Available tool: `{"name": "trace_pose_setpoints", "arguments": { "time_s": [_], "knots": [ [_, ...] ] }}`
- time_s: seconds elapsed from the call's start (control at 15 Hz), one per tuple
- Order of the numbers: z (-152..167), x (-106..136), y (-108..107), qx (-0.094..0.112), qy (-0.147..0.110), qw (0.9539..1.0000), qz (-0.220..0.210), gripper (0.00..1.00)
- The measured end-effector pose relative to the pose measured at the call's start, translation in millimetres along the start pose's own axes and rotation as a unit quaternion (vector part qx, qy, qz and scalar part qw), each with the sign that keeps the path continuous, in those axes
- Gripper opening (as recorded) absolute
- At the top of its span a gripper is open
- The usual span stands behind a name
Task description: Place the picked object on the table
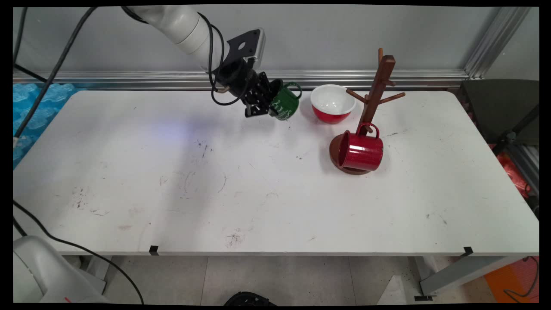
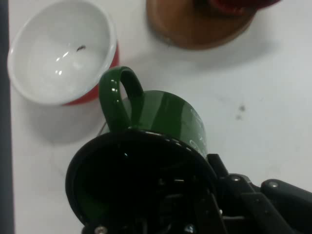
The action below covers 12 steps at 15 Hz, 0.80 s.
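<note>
A: What does the gripper [image 1: 270,103] have?

B: A green mug [image 1: 284,102], clamped by its rim, one finger inside the mouth and one outside. In the main view it hangs tilted above the far middle of the white table [image 1: 172,181], its handle towards the right and white lettering on its side.

A: Does the hand view add anything?

B: It looks straight into the mug's dark interior [image 2: 139,180], with the handle arching up at the picture's top and the black linkage [image 2: 253,200] beside the wall. The main view cannot show that inside.

A: What is around it?

B: Just to the right stands a red bowl [image 1: 332,103] with a white inside; the hand view shows a small dark speck in it. Further right is a wooden mug tree [image 1: 373,92] on a round brown base, and a red mug [image 1: 360,151] hangs by its handle from a low peg above that base, mouth to the left. The hand view catches only the base's edge [image 2: 200,24] and a sliver of red
</note>
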Motion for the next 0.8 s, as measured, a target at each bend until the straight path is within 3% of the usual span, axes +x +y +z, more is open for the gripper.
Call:
{"name": "trace_pose_setpoints", "arguments": {
  "time_s": [0.33, 0.8],
  "knots": [
    [4.2, -6.8, -11.9, 0.008, -0.027, 0.9994, 0.018, 0.00],
    [6.7, -17.7, -20.0, 0.004, -0.071, 0.9967, 0.040, 0.00]
  ]
}}
